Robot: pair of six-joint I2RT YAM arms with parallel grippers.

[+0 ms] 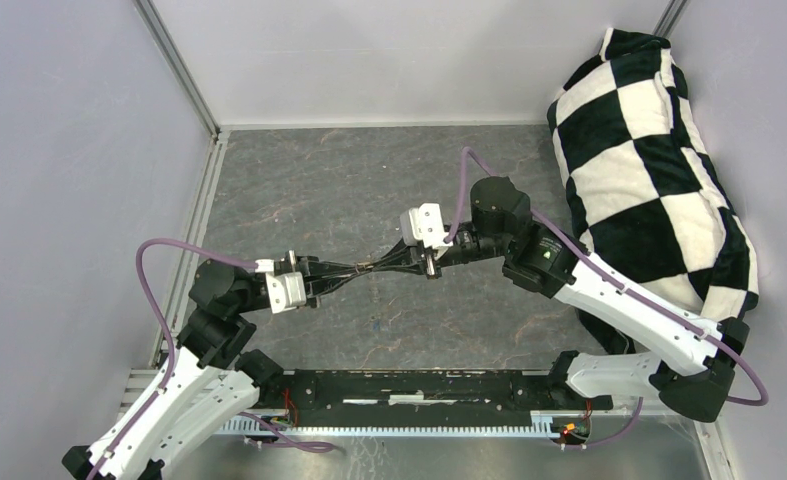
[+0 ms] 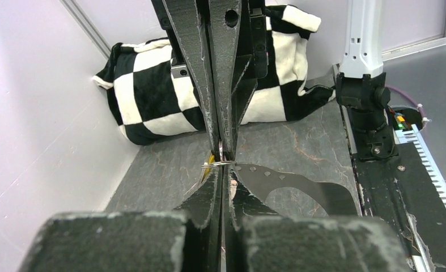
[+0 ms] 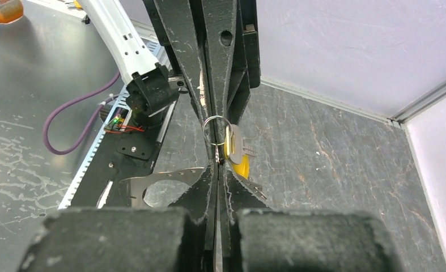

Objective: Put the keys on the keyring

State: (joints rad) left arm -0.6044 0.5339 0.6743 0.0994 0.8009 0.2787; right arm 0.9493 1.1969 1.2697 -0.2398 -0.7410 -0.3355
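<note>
My two grippers meet tip to tip above the middle of the table, the left gripper and the right gripper. The keyring is a thin silver loop between the tips, and it shows edge-on in the left wrist view. My left gripper is shut on the ring. My right gripper is shut on a thin metal piece at the ring's lower edge, apparently a key seen edge-on. A yellow-headed key with a grey blade hangs by the ring. No blue key shows.
A black-and-white checkered cushion lies along the right wall. Pale walls close in the grey stone-pattern table at the back and left. A black rail and the arm bases run along the near edge.
</note>
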